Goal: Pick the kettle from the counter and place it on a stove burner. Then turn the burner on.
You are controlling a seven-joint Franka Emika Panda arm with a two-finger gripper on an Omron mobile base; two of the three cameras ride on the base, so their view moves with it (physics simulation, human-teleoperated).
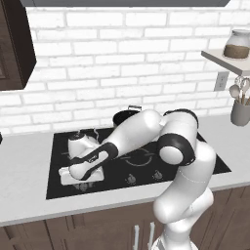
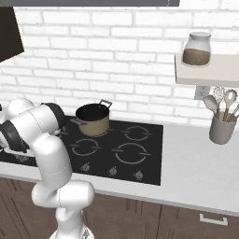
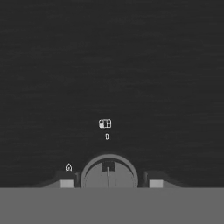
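The kettle already stands on the cooktop at its left, beside the tan pot. The gripper is lowered over a knob, jaws spread either side, gripping nothing. Judged remaining: turning the burner on.

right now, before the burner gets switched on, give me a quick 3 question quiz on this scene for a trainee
1. True or false: the kettle sits on the cooktop.
2. In the hand view, what lies between the fingertips of the gripper? A) a knob B) a spoon C) a lid
3. Fill in: the jar stands on the ____.

Key: 1 true; 2 A; 3 shelf.
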